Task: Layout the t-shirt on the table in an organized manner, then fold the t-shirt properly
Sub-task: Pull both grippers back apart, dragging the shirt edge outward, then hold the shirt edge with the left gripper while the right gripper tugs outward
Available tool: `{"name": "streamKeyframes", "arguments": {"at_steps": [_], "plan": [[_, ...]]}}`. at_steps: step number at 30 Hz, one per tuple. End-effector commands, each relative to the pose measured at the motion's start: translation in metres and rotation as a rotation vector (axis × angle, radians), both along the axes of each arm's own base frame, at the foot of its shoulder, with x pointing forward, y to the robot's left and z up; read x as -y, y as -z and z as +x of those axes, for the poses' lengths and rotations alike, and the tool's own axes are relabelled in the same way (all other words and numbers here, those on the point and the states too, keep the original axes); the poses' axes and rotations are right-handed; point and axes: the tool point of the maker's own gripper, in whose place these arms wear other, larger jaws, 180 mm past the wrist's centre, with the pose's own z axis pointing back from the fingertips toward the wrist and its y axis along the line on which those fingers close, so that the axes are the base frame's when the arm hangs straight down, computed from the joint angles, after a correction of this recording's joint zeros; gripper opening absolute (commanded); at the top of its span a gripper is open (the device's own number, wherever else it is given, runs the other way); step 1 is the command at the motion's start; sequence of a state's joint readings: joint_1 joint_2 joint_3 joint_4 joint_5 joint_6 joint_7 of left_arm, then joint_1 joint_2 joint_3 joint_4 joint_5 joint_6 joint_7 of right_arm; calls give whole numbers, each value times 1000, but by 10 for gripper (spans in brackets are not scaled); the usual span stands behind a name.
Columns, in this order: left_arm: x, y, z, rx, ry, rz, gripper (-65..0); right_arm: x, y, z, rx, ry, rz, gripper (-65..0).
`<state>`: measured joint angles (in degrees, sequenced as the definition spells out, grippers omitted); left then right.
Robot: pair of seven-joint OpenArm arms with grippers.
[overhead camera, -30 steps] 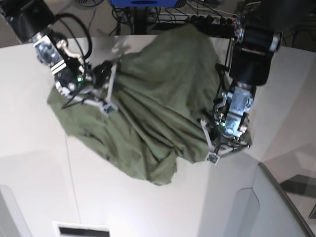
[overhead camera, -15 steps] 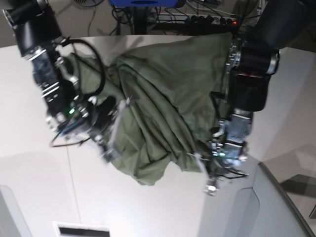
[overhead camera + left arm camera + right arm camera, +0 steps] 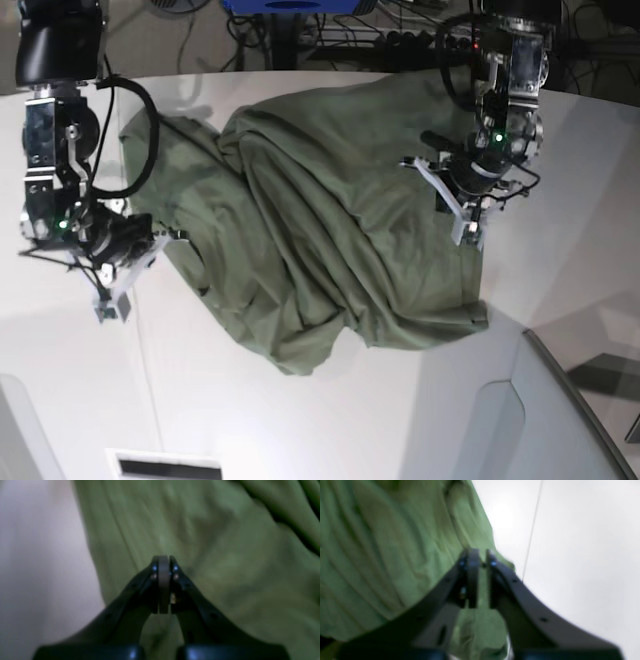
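Observation:
The olive-green t-shirt (image 3: pixel 330 230) lies rumpled in deep folds across the middle of the white table (image 3: pixel 300 420). My left gripper (image 3: pixel 466 222) hovers over the shirt's right part, away from the corner lying near the front. In the left wrist view this gripper (image 3: pixel 163 561) is shut, pads pressed together, and no cloth shows between them; blurred t-shirt (image 3: pixel 225 555) lies beneath. My right gripper (image 3: pixel 108 298) is over bare table just left of the shirt's edge. In the right wrist view its jaws (image 3: pixel 480 557) stand a narrow slit apart, with the t-shirt (image 3: pixel 382 555) behind them.
A thin seam line (image 3: pixel 145 340) runs across the table near my right gripper. Cables and a blue object (image 3: pixel 290 5) sit beyond the far edge. A grey curved panel (image 3: pixel 560 420) is at the front right, and a slotted white plate (image 3: pixel 165 465) at the front.
My left gripper went from the shirt's front right corner back toward the far side; that corner now lies on the table. My right gripper swung left off the cloth, its jaws parting slightly.

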<state>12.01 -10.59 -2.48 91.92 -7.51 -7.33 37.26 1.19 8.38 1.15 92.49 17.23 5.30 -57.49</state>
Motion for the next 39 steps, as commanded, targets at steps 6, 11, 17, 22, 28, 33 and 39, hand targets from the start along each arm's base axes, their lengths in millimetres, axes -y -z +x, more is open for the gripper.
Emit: {"name": "streamKeyframes", "arguments": {"at_steps": [6, 11, 17, 22, 28, 33, 39], "plan": [[-3, 8, -5, 87, 28, 51, -650, 39, 4, 2, 62, 242, 88, -501], [-23, 46, -26, 5, 41, 137, -650, 49, 39, -15, -46, 274, 101, -444], [-33, 65, -38, -38, 53, 180, -650, 46, 52, -26, -65, 242, 161, -446], [-42, 63, -37, -36, 57, 199, -650, 42, 60, -32, -91, 232, 177, -446], [-46, 64, -39, -44, 56, 206, -650, 25, 50, -27, -78, 232, 305, -443], [-49, 64, -39, -44, 54, 208, -650, 24, 26, -15, -22, 240, 497, -441], [-49, 64, -39, -44, 53, 207, -650, 37, 10, -12, 4, 268, 631, -473]]}}
